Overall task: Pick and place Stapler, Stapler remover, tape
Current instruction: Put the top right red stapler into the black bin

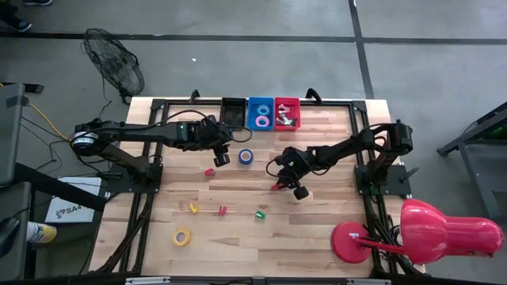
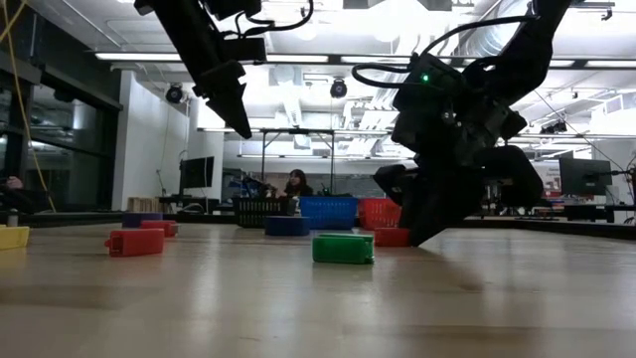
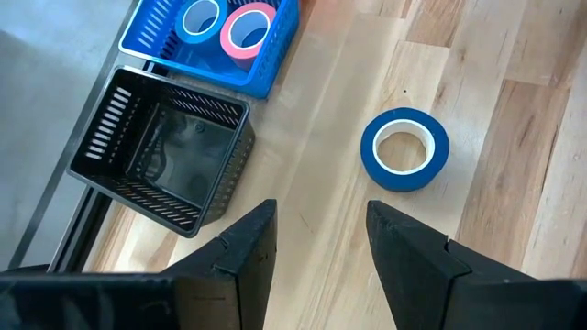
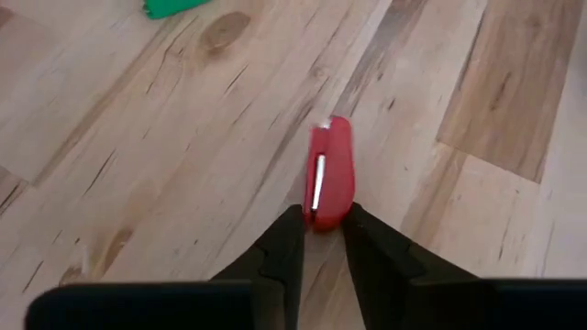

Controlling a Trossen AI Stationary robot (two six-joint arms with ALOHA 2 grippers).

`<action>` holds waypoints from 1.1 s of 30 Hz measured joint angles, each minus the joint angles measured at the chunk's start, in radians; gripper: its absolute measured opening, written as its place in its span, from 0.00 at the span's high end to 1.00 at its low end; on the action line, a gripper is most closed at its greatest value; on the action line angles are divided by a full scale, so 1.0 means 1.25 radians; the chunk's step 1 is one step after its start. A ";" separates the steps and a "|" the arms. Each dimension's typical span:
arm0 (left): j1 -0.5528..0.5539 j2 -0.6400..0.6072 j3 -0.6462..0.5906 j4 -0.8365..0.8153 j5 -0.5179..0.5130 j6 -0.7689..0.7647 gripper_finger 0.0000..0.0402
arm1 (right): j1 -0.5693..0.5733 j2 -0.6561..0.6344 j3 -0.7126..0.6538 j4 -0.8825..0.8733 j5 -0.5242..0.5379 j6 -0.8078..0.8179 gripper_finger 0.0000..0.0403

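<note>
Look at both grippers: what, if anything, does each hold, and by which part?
The right gripper pinches the small red plastic stapler at one narrow end, on the wooden table. The left gripper, open, holds nothing, in the air to the left of the blue tape roll.

Robotics lab or workshop: wooden tabletop [image 1: 317,237] on concrete floor [image 1: 261,63]; pedestal fan [image 1: 115,67]; exposed ceiling ducts [image 2: 477,35]; fluorescent strips; monitors [image 2: 197,172]; seated person [image 2: 296,183].
</note>
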 joint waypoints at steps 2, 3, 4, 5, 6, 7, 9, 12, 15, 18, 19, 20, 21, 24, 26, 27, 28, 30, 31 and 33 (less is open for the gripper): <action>0.000 0.000 0.000 0.000 0.000 0.000 0.59 | 0.000 0.000 0.000 0.000 0.002 0.011 0.87; 0.000 0.000 0.000 0.000 0.000 0.000 0.59 | 0.000 0.000 0.000 0.000 0.002 0.012 0.89; 0.000 0.000 0.000 0.000 0.000 0.000 0.59 | 0.000 0.000 0.000 0.000 0.003 0.013 0.91; 0.000 0.000 0.000 0.000 0.000 0.000 0.59 | -0.001 0.000 0.000 0.000 0.004 0.013 0.93; 0.000 0.000 0.000 0.000 0.000 0.000 0.59 | -0.001 0.000 0.000 0.000 0.004 0.013 0.95; 0.000 0.000 0.000 0.000 0.000 0.000 0.59 | -0.001 0.000 0.000 0.000 0.004 0.013 0.97; 0.000 0.000 0.000 0.000 0.000 0.000 0.59 | -0.001 0.000 0.000 0.000 0.004 0.013 0.99; 0.000 0.000 0.000 0.000 0.000 0.003 0.59 | -0.001 0.000 0.000 -0.002 0.009 0.010 0.98; 0.000 0.000 0.000 -0.001 0.000 0.004 0.59 | 0.000 0.000 0.000 -0.003 0.024 0.008 0.94; 0.000 0.000 0.000 -0.006 0.000 0.006 0.59 | 0.000 0.000 0.000 0.001 0.037 0.008 0.88; 0.000 0.000 0.000 -0.006 0.000 0.006 0.59 | 0.000 0.000 0.002 0.000 0.038 0.008 0.85; 0.000 0.000 0.000 -0.008 0.000 0.006 0.59 | 0.000 0.000 0.004 0.000 0.040 0.011 0.82; 0.000 0.000 0.000 -0.011 0.000 0.006 0.59 | 0.000 0.000 0.006 -0.001 0.042 0.014 0.79; 0.000 0.000 0.000 -0.024 0.000 0.006 0.59 | 0.006 0.001 0.018 -0.006 0.048 0.010 0.70; 0.000 0.000 0.000 -0.029 0.001 0.006 0.59 | 0.014 0.001 0.031 -0.008 0.054 -0.011 0.63; 0.000 0.000 0.000 -0.030 0.001 0.006 0.59 | 0.020 0.001 0.038 -0.012 0.063 -0.028 0.60; 0.000 0.000 0.000 -0.034 0.001 0.006 0.59 | 0.026 0.002 0.046 -0.014 0.070 -0.039 0.57; 0.000 0.000 0.000 -0.042 0.002 0.006 0.59 | 0.038 0.005 0.066 -0.008 0.090 -0.053 0.53; 0.000 0.000 0.000 -0.044 0.002 0.006 0.59 | 0.042 0.004 0.073 -0.006 0.093 -0.063 0.51; 0.000 0.000 0.000 -0.044 0.002 0.006 0.59 | 0.049 0.003 0.089 -0.001 0.092 -0.082 0.50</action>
